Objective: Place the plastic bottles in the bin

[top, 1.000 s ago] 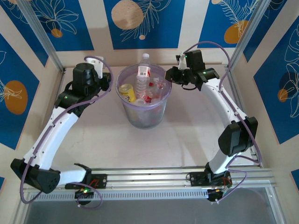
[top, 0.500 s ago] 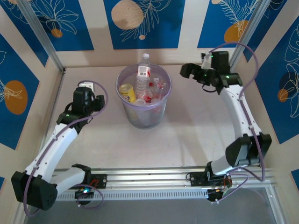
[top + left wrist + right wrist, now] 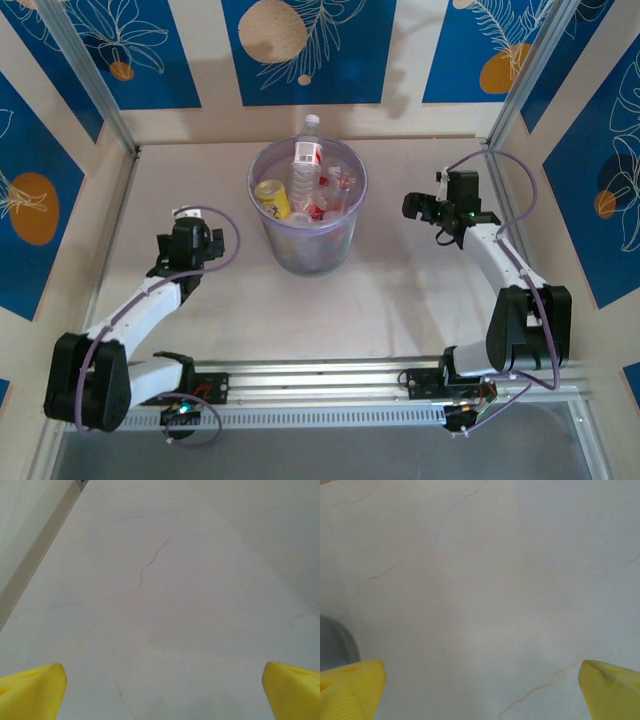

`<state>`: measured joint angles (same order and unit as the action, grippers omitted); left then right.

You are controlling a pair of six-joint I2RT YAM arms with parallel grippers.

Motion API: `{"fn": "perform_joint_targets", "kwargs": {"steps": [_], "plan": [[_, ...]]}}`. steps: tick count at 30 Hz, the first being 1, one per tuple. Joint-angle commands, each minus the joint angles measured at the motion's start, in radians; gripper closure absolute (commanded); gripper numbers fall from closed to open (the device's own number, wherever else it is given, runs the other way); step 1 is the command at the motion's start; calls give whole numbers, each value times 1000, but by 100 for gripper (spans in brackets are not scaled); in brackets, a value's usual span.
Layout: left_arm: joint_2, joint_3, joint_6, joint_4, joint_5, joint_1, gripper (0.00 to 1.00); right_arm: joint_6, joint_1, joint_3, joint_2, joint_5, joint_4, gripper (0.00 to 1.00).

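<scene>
On the table (image 3: pixel 400 290), toward the far wall, the bin (image 3: pixel 310 252) stands upright. The left gripper (image 3: pixel 186 243) hangs to its left and the right gripper (image 3: pixel 440 208) to its right, both apart from it. Each has its yellow fingers (image 3: pixel 30 690) (image 3: pixel 610 690) spread wide over bare tabletop, holding nothing. The bottles (image 3: pixel 302 182) and a can lie heaped inside the bin, the yellow can (image 3: pixel 271 198) by the left wall and a white-capped bottle (image 3: pixel 311 124) poking above the far rim
</scene>
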<state>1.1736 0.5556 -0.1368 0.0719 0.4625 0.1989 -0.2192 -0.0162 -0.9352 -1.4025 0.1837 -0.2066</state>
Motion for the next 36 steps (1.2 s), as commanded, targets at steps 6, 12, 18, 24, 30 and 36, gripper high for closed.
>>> {"fn": "perform_joint_targets", "kwargs": {"steps": [6, 12, 18, 24, 30, 36], "plan": [[149, -87, 78, 420, -27, -41, 0, 104, -22, 191, -51, 96, 495, 1], [254, -96, 130, 564, -59, -46, 0, 161, -25, 274, -63, 92, 733, 1], [348, -103, 160, 691, -96, -60, 0, 164, -18, 316, -144, 34, 941, 1], [347, -148, 168, 780, -151, -67, 0, 131, -45, 336, -274, 49, 1125, 1], [352, -158, 166, 804, -183, -77, 0, 189, -34, 208, -82, 21, 787, 1], [399, -198, 158, 922, -175, -88, 0, 179, 10, 316, 86, 2, 621, 1]]}}
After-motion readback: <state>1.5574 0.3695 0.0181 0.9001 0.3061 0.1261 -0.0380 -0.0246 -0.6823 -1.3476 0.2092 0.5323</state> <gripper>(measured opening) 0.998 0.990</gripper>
